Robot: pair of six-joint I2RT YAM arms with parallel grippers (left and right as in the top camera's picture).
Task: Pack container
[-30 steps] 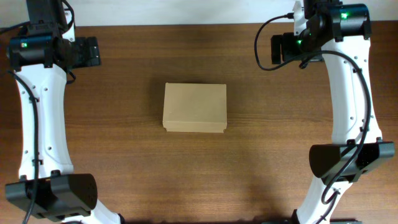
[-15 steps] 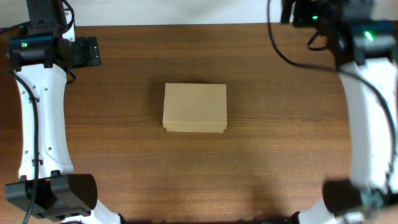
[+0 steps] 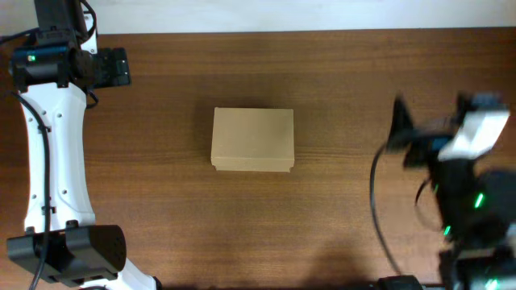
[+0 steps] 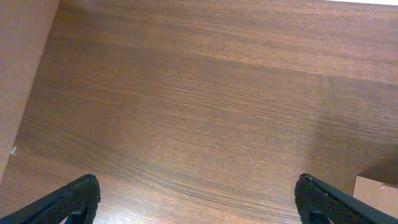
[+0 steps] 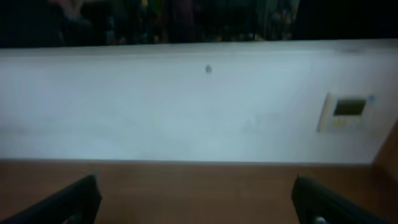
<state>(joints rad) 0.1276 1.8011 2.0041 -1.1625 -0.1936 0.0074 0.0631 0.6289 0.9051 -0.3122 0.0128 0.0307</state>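
The container (image 3: 252, 139), a plain tan cardboard box with its lid shut, lies flat at the middle of the wooden table. One corner of it shows at the lower right of the left wrist view (image 4: 377, 195). My left gripper (image 3: 114, 67) is at the far left of the table, well away from the box; its fingers are wide apart and empty (image 4: 199, 204). My right gripper (image 3: 400, 130) is blurred at the right of the table, apart from the box. Its fingers are open and empty (image 5: 198, 200) and face a white wall.
The brown wooden table (image 3: 339, 97) spreads all around the box. A white wall (image 5: 186, 106) with a small panel (image 5: 346, 111) stands beyond the table's edge. A tan surface (image 4: 18, 74) fills the left edge of the left wrist view.
My right arm has swung from the far right corner down toward the front right and is blurred with motion. The left arm and the box have not moved.
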